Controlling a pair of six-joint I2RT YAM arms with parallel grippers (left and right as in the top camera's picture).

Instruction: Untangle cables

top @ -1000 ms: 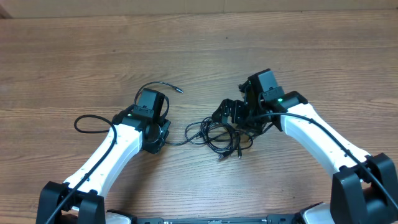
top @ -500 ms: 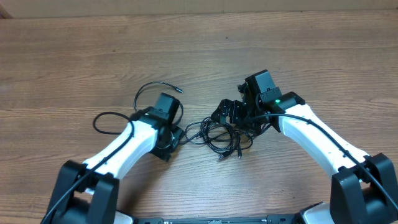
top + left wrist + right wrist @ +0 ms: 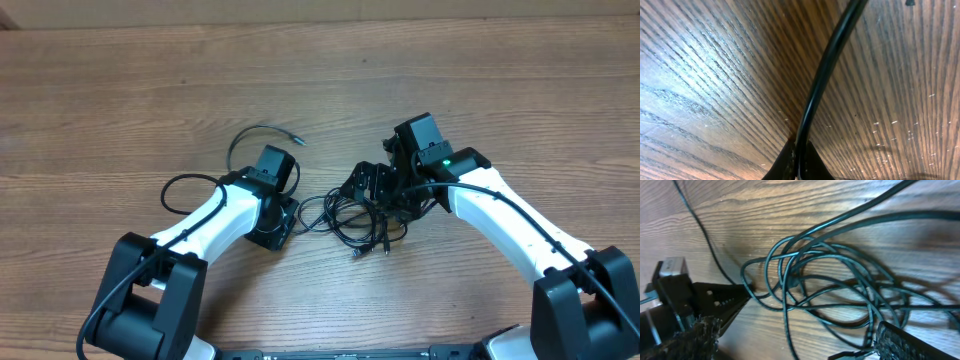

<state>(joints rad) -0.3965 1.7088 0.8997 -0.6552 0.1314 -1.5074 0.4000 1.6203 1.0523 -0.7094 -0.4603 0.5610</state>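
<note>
Cables (image 3: 350, 213) lie knotted in a heap at the centre of the wooden table (image 3: 120, 90), with loose loops trailing toward the left of the frame. The left end effector (image 3: 799, 161) is pinched together on one cable (image 3: 825, 75), apparently a strand running from the heap. The right end effector (image 3: 812, 312) hangs over the knot, jaws spread wide, gripping nothing.

One brown wood-grain tabletop (image 3: 120, 90), carrying a knotted heap of thin black cables (image 3: 350, 215) near its centre, small plug ends at the heap's near edge, and left of it a thin black cord (image 3: 243, 134) curving loose to a small plug tip.
</note>
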